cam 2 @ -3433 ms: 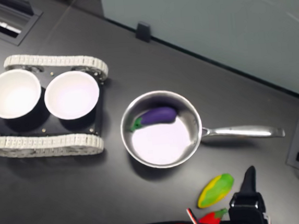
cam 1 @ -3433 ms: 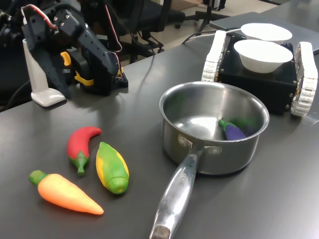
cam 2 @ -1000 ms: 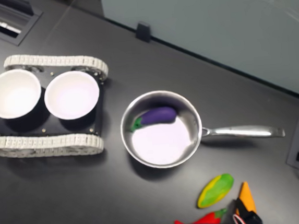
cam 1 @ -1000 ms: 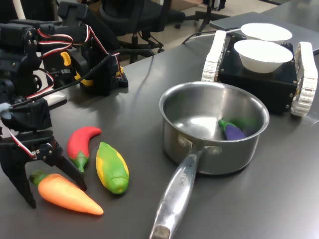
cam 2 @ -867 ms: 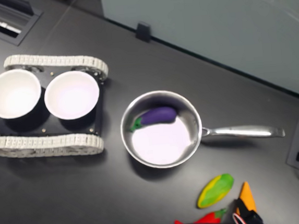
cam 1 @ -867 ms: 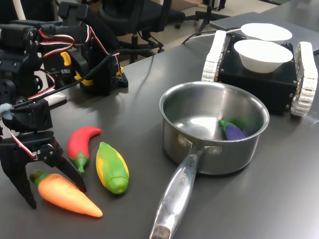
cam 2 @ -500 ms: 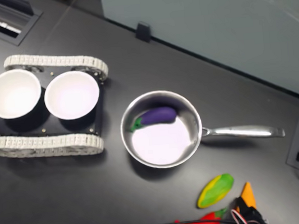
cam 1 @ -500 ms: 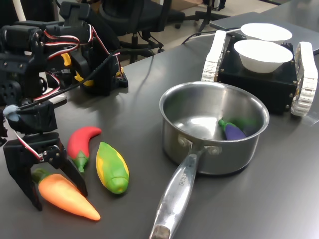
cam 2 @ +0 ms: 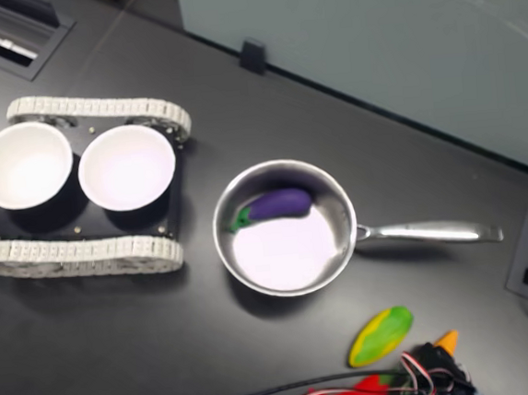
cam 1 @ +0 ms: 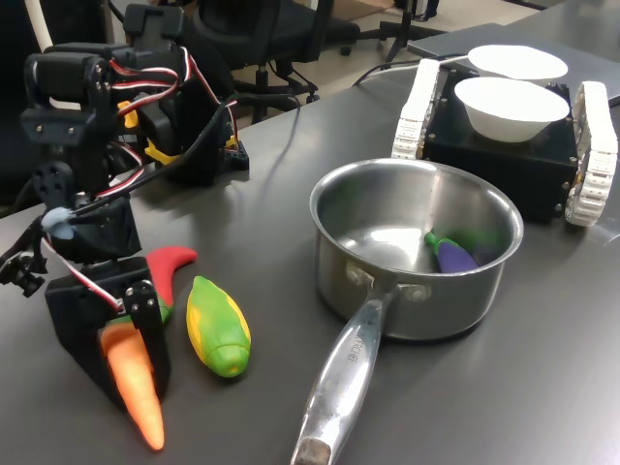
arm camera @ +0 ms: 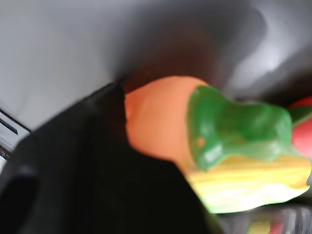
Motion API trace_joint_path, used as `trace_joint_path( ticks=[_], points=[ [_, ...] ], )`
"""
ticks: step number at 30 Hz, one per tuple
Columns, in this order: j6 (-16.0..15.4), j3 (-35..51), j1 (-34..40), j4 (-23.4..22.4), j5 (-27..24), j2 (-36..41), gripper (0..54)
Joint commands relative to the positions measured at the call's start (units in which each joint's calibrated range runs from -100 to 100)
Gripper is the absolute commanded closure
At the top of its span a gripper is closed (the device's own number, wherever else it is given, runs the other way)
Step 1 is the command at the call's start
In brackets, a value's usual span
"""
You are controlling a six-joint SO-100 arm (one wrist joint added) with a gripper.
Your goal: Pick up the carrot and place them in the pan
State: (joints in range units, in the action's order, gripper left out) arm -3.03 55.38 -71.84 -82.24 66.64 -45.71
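Note:
My gripper (cam 1: 126, 360) is closing on the orange carrot (cam 1: 139, 392) near its green cap, at the first exterior view's lower left. The carrot lies on the table between the black fingers (cam 1: 153, 334), tip toward the table's front edge. The wrist view is blurred and shows the carrot (arm camera: 156, 122) with its green cap (arm camera: 229, 127) beside one black finger (arm camera: 97, 165). In the second exterior view only the carrot's tip (cam 2: 446, 340) pokes out by the gripper (cam 2: 431, 366) at the bottom edge. The steel pan (cam 1: 412, 168) stands mid-table with its handle (cam 1: 339, 387) toward the front, also the pan (cam 2: 344, 211).
A purple eggplant toy (cam 1: 453, 257) lies in the pan. A yellow-green corn toy (cam 1: 218, 325) and a red chili (cam 1: 172, 262) lie beside the gripper. Two white bowls (cam 1: 511, 107) sit on a black tracked vehicle (cam 1: 504, 160) behind the pan. The arm's base (cam 1: 189, 136) stands at the back left.
The fingers have closed further around the carrot. It still lies on the table and has turned so its tip points toward the front.

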Motion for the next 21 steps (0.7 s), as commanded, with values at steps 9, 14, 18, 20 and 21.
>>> trace_joint_path(
  ticks=[9,14,18,20,21],
  points=[
    [-0.2,0.5,-2.5,0.7,0.9,2.3,52.8],
    [-2.9,-1.7,-3.4,-0.2,0.3,5.9,52.9],
    [-5.4,0.4,-4.4,-3.9,0.0,7.5,52.9],
    [-7.2,0.6,-5.0,-4.8,-0.8,8.5,52.9],
    [-8.2,0.5,-5.3,-5.1,-1.2,9.1,52.9]
  ],
)
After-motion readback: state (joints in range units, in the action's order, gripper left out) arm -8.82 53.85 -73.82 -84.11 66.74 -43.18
